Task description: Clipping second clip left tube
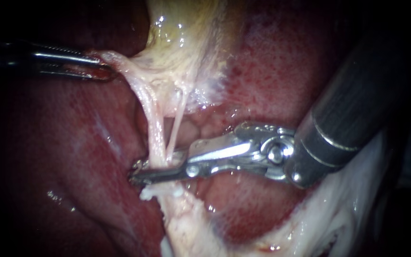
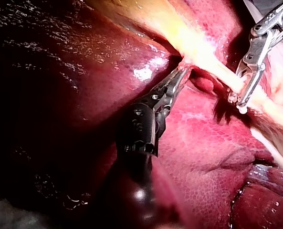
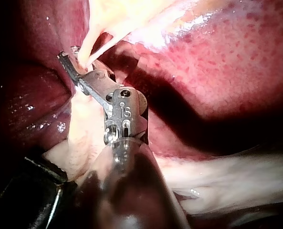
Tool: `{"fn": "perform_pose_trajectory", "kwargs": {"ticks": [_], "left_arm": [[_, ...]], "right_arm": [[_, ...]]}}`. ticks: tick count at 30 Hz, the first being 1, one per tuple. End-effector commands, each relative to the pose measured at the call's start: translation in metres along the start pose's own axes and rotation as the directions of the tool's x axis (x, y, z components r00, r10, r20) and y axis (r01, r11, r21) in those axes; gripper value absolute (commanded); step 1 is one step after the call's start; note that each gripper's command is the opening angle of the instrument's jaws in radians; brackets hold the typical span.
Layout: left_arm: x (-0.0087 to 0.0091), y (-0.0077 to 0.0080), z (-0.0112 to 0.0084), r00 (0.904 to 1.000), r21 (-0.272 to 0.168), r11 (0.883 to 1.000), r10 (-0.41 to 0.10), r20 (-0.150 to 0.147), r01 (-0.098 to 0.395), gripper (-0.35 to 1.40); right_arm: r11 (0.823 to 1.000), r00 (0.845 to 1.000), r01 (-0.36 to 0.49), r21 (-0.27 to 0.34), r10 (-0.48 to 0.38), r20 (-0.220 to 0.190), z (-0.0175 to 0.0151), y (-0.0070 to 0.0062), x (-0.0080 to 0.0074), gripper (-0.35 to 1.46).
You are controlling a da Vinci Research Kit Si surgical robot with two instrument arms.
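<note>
left tube (image 1: pixel 154 135): stretched taut, thinner tube (image 1: pixel 177 124) just beside it
right instrument (image 1: pixel 139 173): jaws closed narrowly across left tube's lower end
left instrument (image 1: pixel 102 68): jaws clamped on gallbladder tissue (image 1: pixel 120 61) above left tube

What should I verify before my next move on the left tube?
1. Left instrument jaws shut on pale tissue under the gallbladder, tubes stretched: ok.
2. Right instrument jaws straddle the left tube, touching both sides: ok.
3. Its tips show past the tube: ok.
4. Thinner right tube outside those jaws: cannot tell.
5. Clip loaded between them: cannot tell.
6. Tips clear of the liver: cannot tell.
</note>
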Motion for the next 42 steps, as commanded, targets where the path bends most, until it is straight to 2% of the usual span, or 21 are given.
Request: {"fn": "perform_pose_trajectory", "kwargs": {"ticks": [1,4,7,10,13,20,23,29,38,42], "left_arm": [[0.0000,0.0000,0.0000,1.0000,0.000,1.000,0.000,0.000,0.000,-0.35],[0.0000,0.0000,0.0000,1.0000,0.000,1.000,0.000,0.000,0.000,-0.35],[0.0000,0.0000,0.0000,1.0000,0.000,1.000,0.000,0.000,0.000,-0.35],[0.0000,0.0000,-0.0001,1.0000,-0.001,1.000,0.000,0.000,0.000,-0.35],[0.0000,0.0000,-0.0002,1.0000,-0.001,1.000,0.000,0.000,0.000,-0.35],[0.0000,0.0000,-0.0003,1.0000,-0.002,1.000,0.000,0.001,0.000,-0.35],[0.0000,0.0000,-0.0003,1.0000,-0.002,1.000,0.000,0.001,0.000,-0.35],[-0.0001,0.0000,-0.0004,1.0000,-0.002,1.000,0.001,0.001,-0.001,-0.35],[-0.0001,0.0000,-0.0004,1.0000,-0.003,1.000,0.001,0.001,-0.001,-0.35],[-0.0001,0.0000,-0.0004,1.0000,-0.003,1.000,0.001,0.001,-0.001,-0.35]], "right_arm": [[1.000,1.000,0.000,0.000,0.000,0.000,0.0000,0.0000,0.0000,0.07],[1.000,1.000,0.000,0.001,0.000,-0.003,0.0003,0.0001,0.0001,0.33],[1.000,1.000,0.006,-0.013,-0.006,-0.020,0.0007,0.0002,0.0003,0.46],[0.999,0.999,0.012,-0.044,-0.014,-0.040,0.0007,0.0003,0.0003,0.50],[0.999,0.999,0.018,-0.048,-0.020,-0.043,0.0000,0.0006,-0.0001,0.50],[0.998,0.998,0.017,-0.063,-0.020,-0.054,-0.0035,0.0019,-0.0012,0.50],[0.997,0.998,0.016,-0.069,-0.019,-0.054,-0.0048,0.0020,-0.0016,0.50],[0.997,0.999,0.013,-0.070,-0.016,-0.051,-0.0065,0.0014,-0.0015,0.50],[0.998,0.999,0.004,-0.060,-0.007,-0.050,-0.0079,-0.0008,-0.0005,0.50],[0.998,0.999,0.003,-0.056,-0.006,-0.048,-0.0082,-0.0015,-0.0006,0.50]]}}
